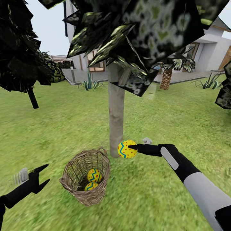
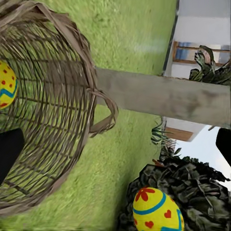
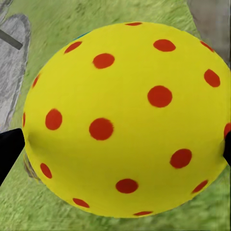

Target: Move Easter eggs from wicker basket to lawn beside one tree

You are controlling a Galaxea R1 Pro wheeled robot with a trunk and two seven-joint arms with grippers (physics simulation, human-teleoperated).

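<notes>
Operator: Report task status.

Technician: One Easter egg (image 1: 127, 149) is clamped in the right gripper (image 1: 131, 147), held just beside the base of the tree (image 1: 116, 109) trunk, above the lawn (image 1: 160, 192). It is not yet set down, as far as the head view shows.

Operator: Remaining items?

Technician: Two eggs (image 1: 94, 175) lie inside the wicker basket (image 1: 85, 195), which stands on the grass near the trunk. No egg rests on the lawn yet.

Operator: Left arm condition?

Technician: The left gripper (image 1: 45, 175) is released, fingers spread, holding nothing, beside the basket.

Operator: Progress estimate?

Technician: Judged roughly one third: first placement pending, two extractions outstanding.
</notes>
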